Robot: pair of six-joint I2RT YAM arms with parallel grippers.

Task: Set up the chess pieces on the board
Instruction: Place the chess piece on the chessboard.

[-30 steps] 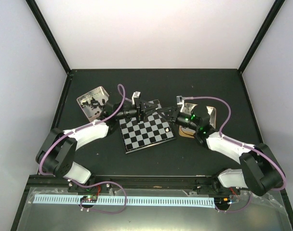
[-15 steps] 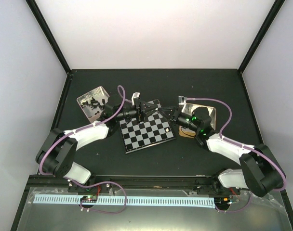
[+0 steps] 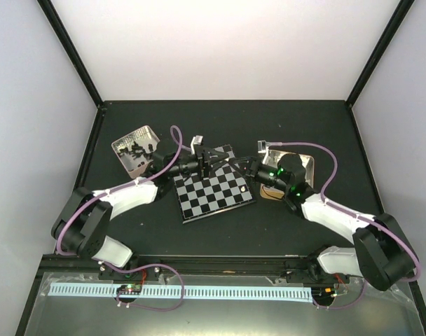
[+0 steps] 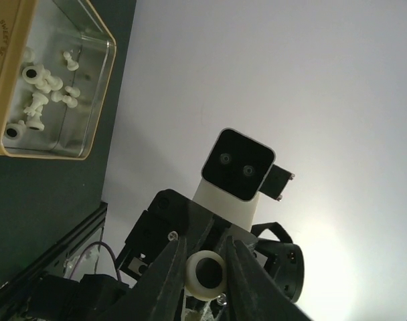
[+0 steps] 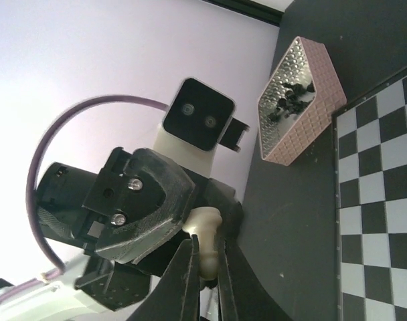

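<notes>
Board: the flat square chessboard (image 3: 214, 187), checked black and silver-grey, lies mid-table between the two arms. Every square in view is bare but one near the right edge, where a cream-white piece stands, so I judge that only one piece is set up yet and the rest are left to place.
Tan box: the square tan box (image 4: 4, 60), just right of the board and partly under the right arm, holds loose cream-white pieces (image 4: 46, 93).
Pink tray: the perforated pinkish square tray (image 5: 307, 124), off the board's far left corner, holds the small black pieces (image 5: 290, 100) in a heap.
Left arm: the left gripper (image 4: 203, 257) hangs over the board's far edge, its jaws narrowed onto the round base of one cream-white figure (image 5: 205, 227).
Right arm: the right gripper (image 5: 205, 246) meets it tip to tip, jaws almost together, pinching the same figure's slimmer part.
Held figure: it is in the air, clamped at both ends, apparently a handover.
</notes>
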